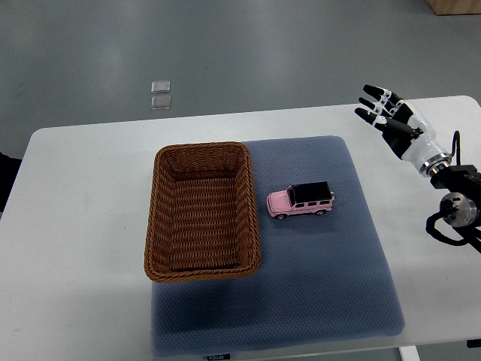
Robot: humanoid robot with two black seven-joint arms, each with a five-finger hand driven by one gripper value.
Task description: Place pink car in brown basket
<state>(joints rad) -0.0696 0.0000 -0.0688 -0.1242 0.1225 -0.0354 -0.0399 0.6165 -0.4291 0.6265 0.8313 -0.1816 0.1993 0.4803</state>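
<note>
A: How far along would you say this is?

B: Hardly begun, I'd judge. The pink car (300,201) sits on its wheels on the blue-grey mat (331,286), just beside the right wall of the brown basket (154,226) but not touching it. The basket holds nothing.

A: And the right robot hand (391,118)?

B: Up at about two o'clock from the car, well apart from it, over the bare white counter (83,195) past the mat's corner. Its fingers (376,93) are spread apart and it grips nothing. No left arm shows at all.

A: So everything is left to do?

B: As I read it, yes: reach down toward eight o'clock to the car, close on it, lift, carry it toward nine o'clock over the rim, and let go inside. None of that is done yet.

A: Anything awkward ahead?

B: The car's nose points at the basket wall, and the gap there is narrow, so a grasp across the roof and sides looks more sensible than one from the front end. The basket is wide and open at the top, so the drop itself should be forgiving.
</note>
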